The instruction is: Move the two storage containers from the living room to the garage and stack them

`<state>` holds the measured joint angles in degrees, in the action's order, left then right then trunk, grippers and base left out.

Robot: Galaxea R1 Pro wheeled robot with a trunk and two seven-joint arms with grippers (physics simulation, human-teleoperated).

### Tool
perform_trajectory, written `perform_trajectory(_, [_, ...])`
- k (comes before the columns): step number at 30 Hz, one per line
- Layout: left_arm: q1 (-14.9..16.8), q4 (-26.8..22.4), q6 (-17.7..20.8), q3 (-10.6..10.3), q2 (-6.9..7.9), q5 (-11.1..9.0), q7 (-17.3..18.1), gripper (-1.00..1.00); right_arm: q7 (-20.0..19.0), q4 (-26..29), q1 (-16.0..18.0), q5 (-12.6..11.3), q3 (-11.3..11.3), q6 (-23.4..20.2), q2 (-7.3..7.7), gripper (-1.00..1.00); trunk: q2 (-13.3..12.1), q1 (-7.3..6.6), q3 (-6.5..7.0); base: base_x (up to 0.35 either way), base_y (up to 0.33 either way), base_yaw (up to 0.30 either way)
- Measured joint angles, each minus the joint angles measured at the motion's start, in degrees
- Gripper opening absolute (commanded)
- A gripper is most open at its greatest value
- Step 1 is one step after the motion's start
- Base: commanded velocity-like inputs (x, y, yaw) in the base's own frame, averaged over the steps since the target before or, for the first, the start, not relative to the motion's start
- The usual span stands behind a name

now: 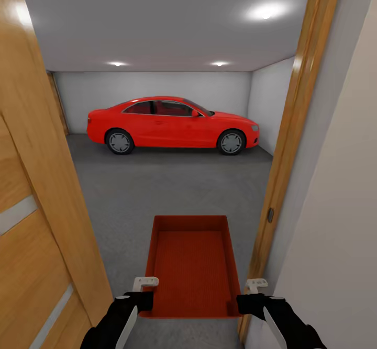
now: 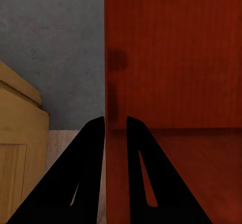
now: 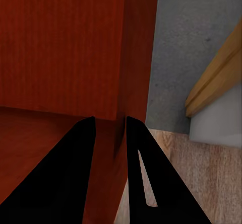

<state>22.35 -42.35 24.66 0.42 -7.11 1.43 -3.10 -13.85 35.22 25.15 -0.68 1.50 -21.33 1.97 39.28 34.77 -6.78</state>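
One red-orange storage container (image 1: 191, 265) hangs level in front of me, above the dark grey garage floor (image 1: 157, 192) just past the doorway. My left gripper (image 1: 141, 299) is shut on its left wall near the close corner. In the left wrist view the gripper (image 2: 116, 121) has one finger on each side of that wall of the container (image 2: 176, 58). My right gripper (image 1: 246, 302) is shut on the right wall in the same way. The right wrist view shows this gripper (image 3: 110, 121) straddling the wall of the container (image 3: 60, 48).
An open orange-brown door (image 1: 36, 207) stands close on the left, and the wooden door frame (image 1: 293, 145) and a pale wall (image 1: 340, 234) are close on the right. A red car (image 1: 173, 124) is parked across the back of the garage. Light wood planks (image 3: 186, 173) lie under me.
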Motion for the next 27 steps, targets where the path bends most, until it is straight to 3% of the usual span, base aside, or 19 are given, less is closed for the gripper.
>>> perform_trajectory(27, [0.0,0.0,0.0,0.01,-0.02,0.02,0.0,-1.0,0.0,0.0,0.0,-0.03,0.03,0.0,0.02,-1.0,0.01,-0.03,0.0,0.306,0.0,0.001])
